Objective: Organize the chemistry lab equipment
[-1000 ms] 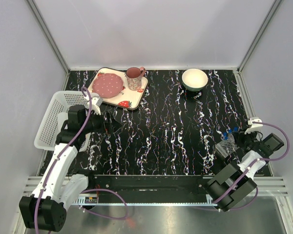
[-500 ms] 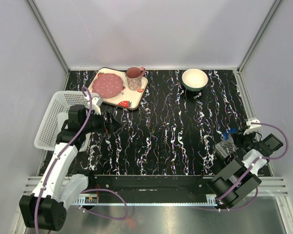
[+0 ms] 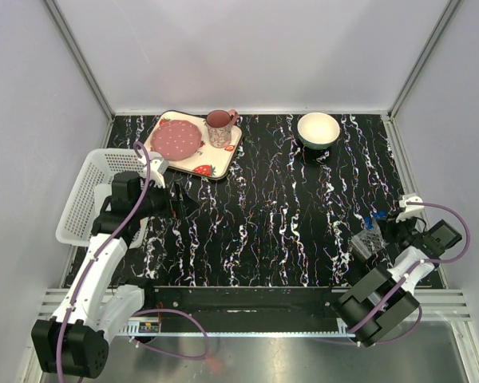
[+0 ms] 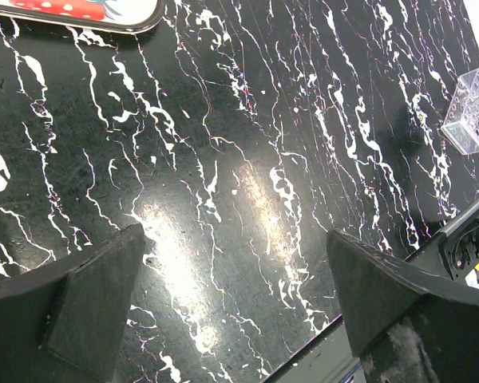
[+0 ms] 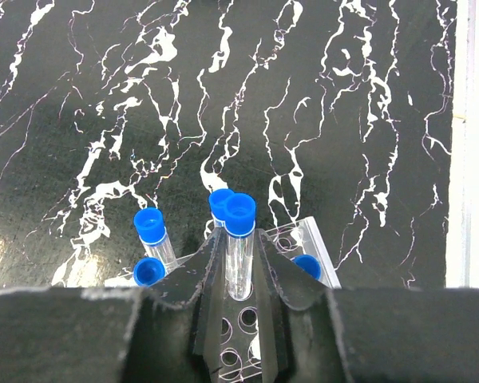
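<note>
We see the left arm bent over the left half of the bench (image 3: 263, 207), beside a white basket (image 3: 84, 195). Its left tool (image 3: 181, 201) hangs above bare surface, the fingers (image 4: 88, 295) spread wide with nothing between them. The right arm folds back near the right front corner, and the right tool (image 5: 239, 263) is clamped on one blue-capped test tube (image 5: 239, 219) over the clear perforated tube rack (image 5: 302, 236). The top view gives only a speck of blue there. The right wrist view lets us count five blue caps at the rack, four of them around the held one. We cannot tell whether the held tube's foot sits in a hole. The left wrist view catches the rack far off at its right edge. From above we count one strawberry-print tray (image 3: 215, 163), one pink plate (image 3: 176, 140), one cup (image 3: 219, 128) and one white bowl (image 3: 318, 129) along the far side.
</note>
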